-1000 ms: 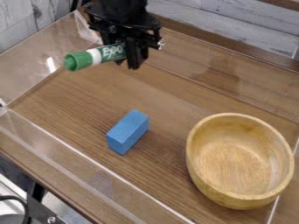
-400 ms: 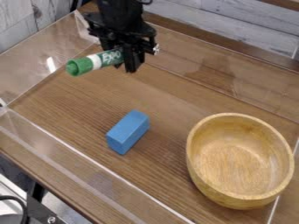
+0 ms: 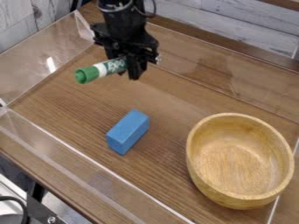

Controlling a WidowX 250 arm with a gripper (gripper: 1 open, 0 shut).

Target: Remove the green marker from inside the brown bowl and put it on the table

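Note:
The green marker (image 3: 101,70) hangs level just above the table (image 3: 176,96) at the upper left, dark green cap pointing left. My gripper (image 3: 132,66) points down and is shut on the marker's right end. The brown bowl (image 3: 240,158) sits at the lower right with nothing in it, far from the gripper.
A blue rectangular block (image 3: 128,131) lies between the gripper and the bowl. Low clear plastic walls (image 3: 47,144) run around the table's edges; the left wall is close to the marker's cap.
The gripper has sunk toward the table with the marker, shifting slightly nearer and to the right. The grip is unchanged; block and bowl have not moved.

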